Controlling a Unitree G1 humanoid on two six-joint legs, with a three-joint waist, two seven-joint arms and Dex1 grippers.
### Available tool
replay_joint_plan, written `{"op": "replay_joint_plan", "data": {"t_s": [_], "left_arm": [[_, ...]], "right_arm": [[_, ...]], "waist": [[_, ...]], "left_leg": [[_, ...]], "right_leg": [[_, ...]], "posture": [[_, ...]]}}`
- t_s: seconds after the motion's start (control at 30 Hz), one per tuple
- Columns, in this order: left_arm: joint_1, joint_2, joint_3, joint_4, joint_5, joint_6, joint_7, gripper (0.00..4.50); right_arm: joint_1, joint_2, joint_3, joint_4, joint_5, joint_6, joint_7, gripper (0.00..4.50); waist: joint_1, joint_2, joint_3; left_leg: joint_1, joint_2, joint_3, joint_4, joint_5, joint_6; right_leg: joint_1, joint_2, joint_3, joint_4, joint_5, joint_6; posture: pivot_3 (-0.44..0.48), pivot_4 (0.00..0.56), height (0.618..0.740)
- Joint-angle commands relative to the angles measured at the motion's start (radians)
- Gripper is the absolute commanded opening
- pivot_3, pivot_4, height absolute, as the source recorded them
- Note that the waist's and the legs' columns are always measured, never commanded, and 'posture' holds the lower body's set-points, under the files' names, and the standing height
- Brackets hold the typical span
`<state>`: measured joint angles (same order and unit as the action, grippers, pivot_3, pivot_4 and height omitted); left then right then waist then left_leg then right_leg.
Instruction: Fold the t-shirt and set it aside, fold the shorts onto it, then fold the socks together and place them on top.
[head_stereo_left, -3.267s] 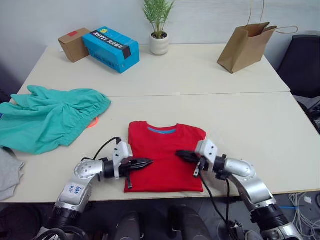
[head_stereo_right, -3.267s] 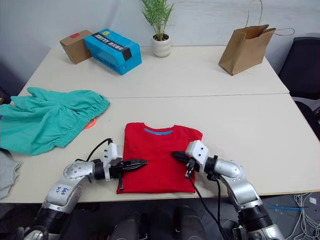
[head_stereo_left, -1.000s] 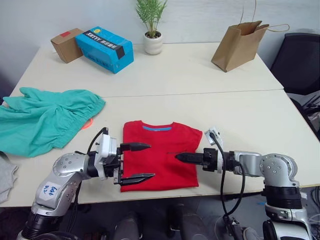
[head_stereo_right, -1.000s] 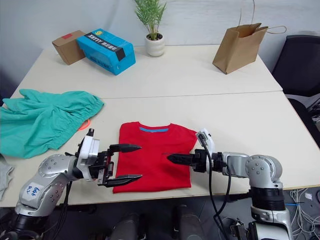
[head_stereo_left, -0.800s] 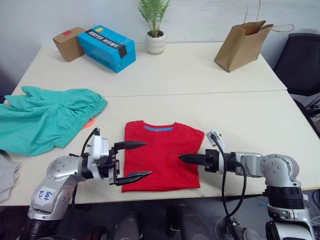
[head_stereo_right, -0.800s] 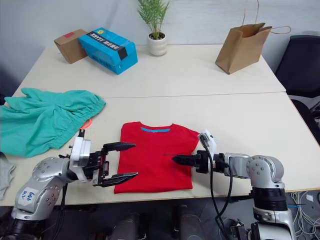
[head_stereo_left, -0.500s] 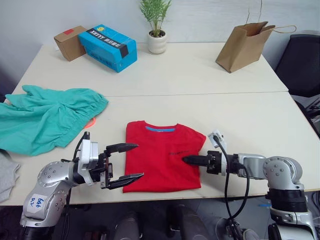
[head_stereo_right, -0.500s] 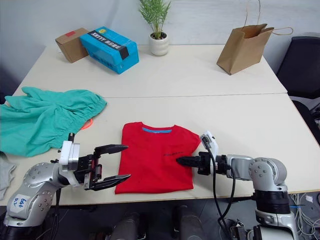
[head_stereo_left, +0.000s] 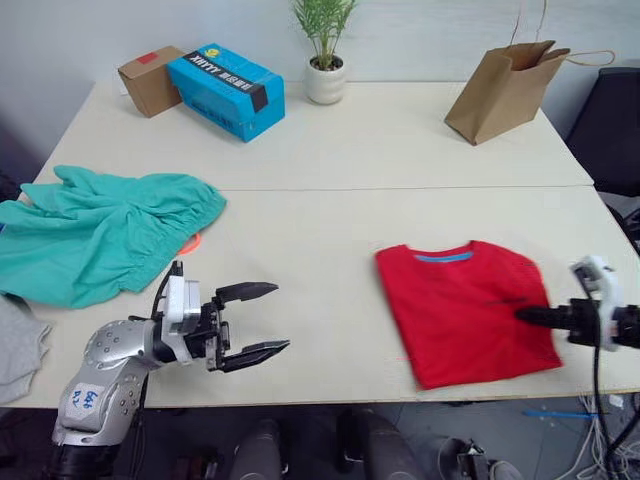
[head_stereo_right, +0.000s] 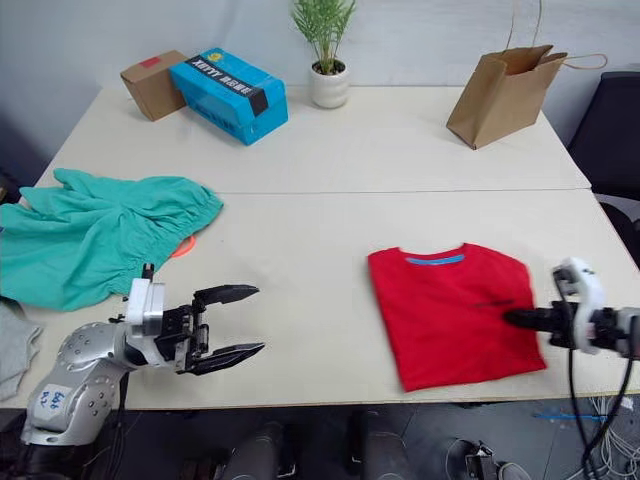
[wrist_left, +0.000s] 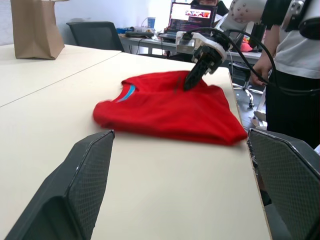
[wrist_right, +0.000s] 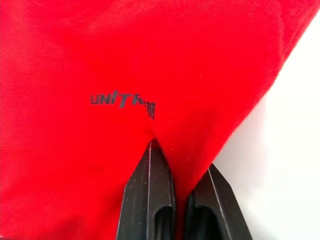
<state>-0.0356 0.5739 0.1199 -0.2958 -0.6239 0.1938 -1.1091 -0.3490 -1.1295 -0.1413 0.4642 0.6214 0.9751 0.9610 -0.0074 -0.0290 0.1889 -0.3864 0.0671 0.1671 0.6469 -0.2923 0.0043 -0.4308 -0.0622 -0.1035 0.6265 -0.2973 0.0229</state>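
The folded red t-shirt (head_stereo_left: 465, 310) lies flat at the table's front right, neck band facing away from me. My right gripper (head_stereo_left: 520, 315) comes in from the right edge and is shut on a pinch of the shirt's cloth (wrist_right: 100, 75) near a small black print. Off to the front left, my left gripper (head_stereo_left: 278, 317) hangs open over bare table, nothing between its fingers (wrist_left: 85, 185). The teal shorts (head_stereo_left: 100, 235) lie crumpled at the left. A grey piece of cloth (head_stereo_left: 18, 345), the socks as far as I can tell, is cut off at the far left edge.
Along the back stand a brown cardboard box (head_stereo_left: 150, 80), a blue box (head_stereo_left: 226, 77), a potted plant (head_stereo_left: 327, 60) and a brown paper bag (head_stereo_left: 505, 90). A seam (head_stereo_left: 400, 188) crosses the table. A person (wrist_left: 300, 75) stands just past the table's right end.
The right gripper, shut on the t-shirt, has dragged it from the front centre to the front right. The left gripper opened and has drawn back to the left.
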Motion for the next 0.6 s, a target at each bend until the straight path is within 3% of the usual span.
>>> {"op": "replay_joint_plan", "data": {"t_s": [0.03, 0.33, 0.57, 0.6], "left_arm": [[-0.025, -0.001, -0.003, 0.007, 0.005, -0.024, -0.01, 4.5], [-0.055, 0.016, 0.001, -0.01, 0.001, -0.015, 0.003, 4.5], [-0.031, 0.052, 0.039, -0.017, -0.017, -0.004, 0.004, 4.5], [-0.031, 0.053, 0.038, -0.014, -0.014, -0.004, 0.002, 4.5]], "right_arm": [[-0.108, -0.023, 0.04, 0.215, -0.14, -0.163, 0.041, 0.06], [-0.27, -0.001, 0.136, 0.555, -0.395, -0.506, 0.085, 0.06], [-0.317, 0.0, 0.114, 0.604, -0.418, -0.43, 0.152, 0.06], [-0.309, -0.004, 0.12, 0.583, -0.416, -0.421, 0.197, 0.28]], "waist": [[0.0, 0.001, 0.0], [0.002, 0.003, 0.0], [0.002, 0.004, 0.0], [0.002, 0.004, 0.0]], "left_leg": [[0.0, 0.0, 0.001, 0.0, 0.0, 0.001], [0.001, 0.0, 0.001, 0.002, 0.003, -0.003], [0.0, 0.0, 0.001, 0.003, 0.002, -0.003], [0.001, 0.0, 0.001, 0.003, 0.002, -0.003]], "right_leg": [[0.0, 0.0, 0.0, 0.0, 0.0, 0.0], [0.0, 0.0, 0.002, 0.001, 0.002, 0.001], [0.0, -0.001, 0.002, 0.001, 0.002, 0.001], [0.0, -0.001, 0.002, 0.001, 0.002, 0.001]], "posture": [[0.0, 0.15, 0.74], [0.0, 0.15, 0.74], [0.0, 0.15, 0.74], [0.0, 0.15, 0.74]]}}
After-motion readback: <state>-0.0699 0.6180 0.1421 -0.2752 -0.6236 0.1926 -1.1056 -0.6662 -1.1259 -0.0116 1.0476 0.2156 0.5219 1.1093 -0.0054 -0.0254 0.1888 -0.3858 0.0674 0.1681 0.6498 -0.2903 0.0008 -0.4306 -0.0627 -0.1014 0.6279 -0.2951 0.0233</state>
